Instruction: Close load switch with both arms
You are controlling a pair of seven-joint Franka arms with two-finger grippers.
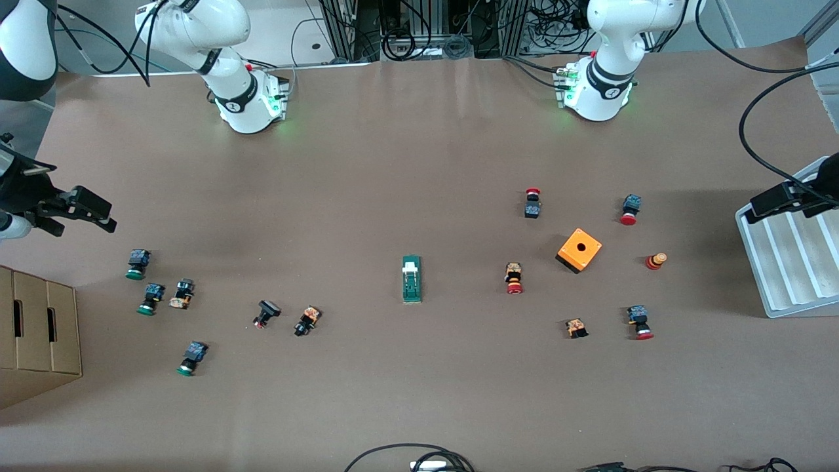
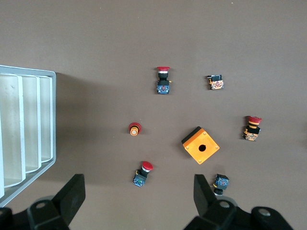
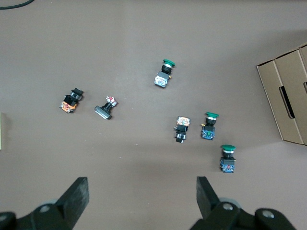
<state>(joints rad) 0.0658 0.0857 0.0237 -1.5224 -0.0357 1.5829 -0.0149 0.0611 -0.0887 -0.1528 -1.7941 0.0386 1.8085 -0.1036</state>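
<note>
Wide brown desk (image 1: pixel 393 183), with black cables (image 1: pixel 419 39) and a metal frame (image 1: pixel 357 29) at the robots' edge.

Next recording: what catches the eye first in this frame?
The dark-green load switch lies alone mid-table, untouched. Green push buttons scatter toward the right arm's end, red ones around an orange box toward the left arm's. Both hands, left and right, hang open above those clusters.

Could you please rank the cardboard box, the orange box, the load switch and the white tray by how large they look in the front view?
1. White tray
2. Cardboard box, cut off by the frame edge, so its rank against the tray is unsure
3. Load switch and orange box, too alike to rank
</note>
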